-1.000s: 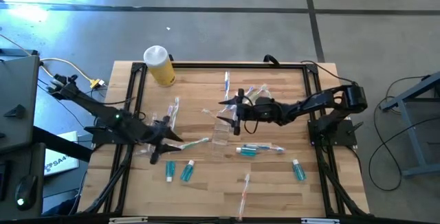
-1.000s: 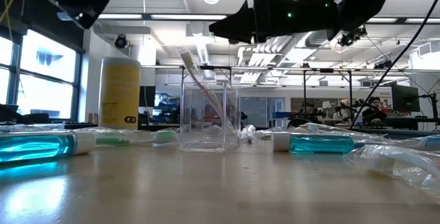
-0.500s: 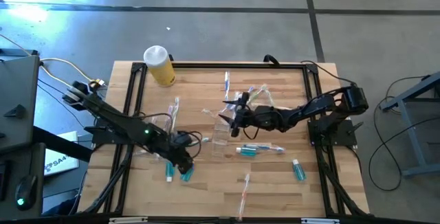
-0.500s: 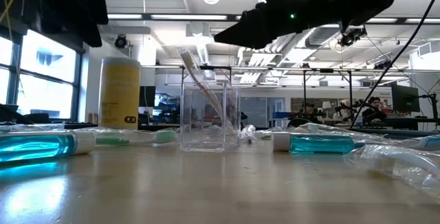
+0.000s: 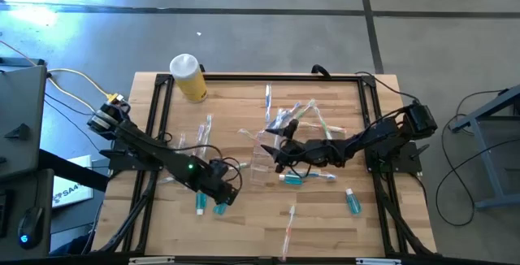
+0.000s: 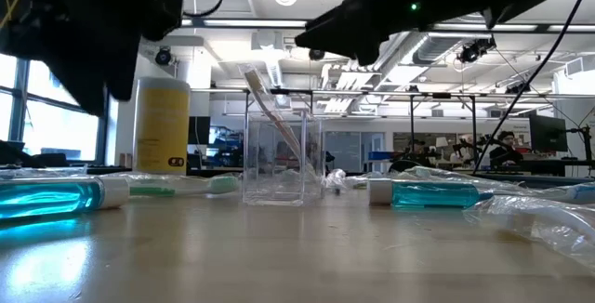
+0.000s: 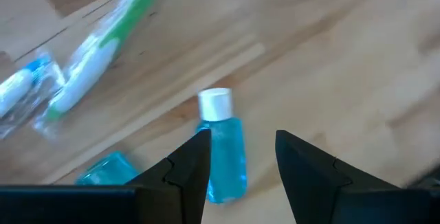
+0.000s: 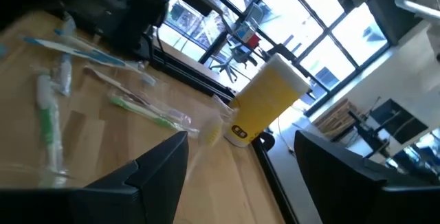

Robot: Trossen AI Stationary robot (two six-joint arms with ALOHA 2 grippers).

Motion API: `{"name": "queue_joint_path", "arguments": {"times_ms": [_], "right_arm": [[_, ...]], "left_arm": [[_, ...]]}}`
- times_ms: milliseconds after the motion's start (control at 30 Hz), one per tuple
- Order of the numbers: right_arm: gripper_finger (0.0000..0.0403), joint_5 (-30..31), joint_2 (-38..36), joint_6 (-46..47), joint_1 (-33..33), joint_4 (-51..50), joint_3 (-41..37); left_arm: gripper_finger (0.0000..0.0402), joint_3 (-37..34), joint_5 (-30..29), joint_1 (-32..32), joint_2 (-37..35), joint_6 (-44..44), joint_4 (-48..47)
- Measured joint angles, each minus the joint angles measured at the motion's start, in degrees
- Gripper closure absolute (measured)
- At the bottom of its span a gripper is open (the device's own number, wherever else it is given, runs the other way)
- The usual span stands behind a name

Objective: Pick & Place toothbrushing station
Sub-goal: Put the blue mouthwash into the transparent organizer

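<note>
The clear cup point(image 5: 261, 158) stands on the table's middle with one pale toothbrush point(image 6: 271, 108) leaning in it. My left gripper point(image 5: 223, 196) is open above two teal white-capped tubes point(image 5: 201, 203) lying on the table near the front left. In the left wrist view one tube point(image 7: 222, 150) lies partly between and below the open fingers of the gripper point(image 7: 240, 152). I cannot tell whether a finger touches it. My right gripper point(image 5: 278, 158) is open and empty just right of the cup; it also shows in the right wrist view point(image 8: 240, 159).
The yellow bottle point(image 5: 188, 76) stands at the far left. Loose toothbrushes lie at the far middle point(image 5: 302, 115), the left point(image 5: 204, 130) and the near edge point(image 5: 290, 224). More teal tubes lie right of the cup point(image 5: 294, 180) and at the near right point(image 5: 353, 203).
My left gripper has gone toward the table's near right, from beside the green toothbrush to above the two teal tubes. My right gripper has gone toward the near edge, uncovering the toothbrushes behind it. The cup and its toothbrush have stayed put.
</note>
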Motion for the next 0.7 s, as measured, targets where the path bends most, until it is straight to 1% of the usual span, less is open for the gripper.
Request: {"name": "queue_joint_path", "arguments": {"times_ms": [200, 400, 700], "right_arm": [[0.0145, 0.3, 0.0, -2.3, 1.7, -0.1, 0.0], [0.0145, 0.2, 0.0, -2.7, 2.0, -0.2, 0.0], [0.0145, 0.1, 0.0, -3.3, 2.0, -0.2, 0.0]], "left_arm": [[0.0243, 0.0, 0.0, 0.0, 3.1, -0.4, 4.1], [0.0243, 0.0, 1.1, 0.0, 5.8, -4.5, 2.4], [0.0243, 0.0, 1.4, 0.0, 7.0, -4.7, 2.6]]}}
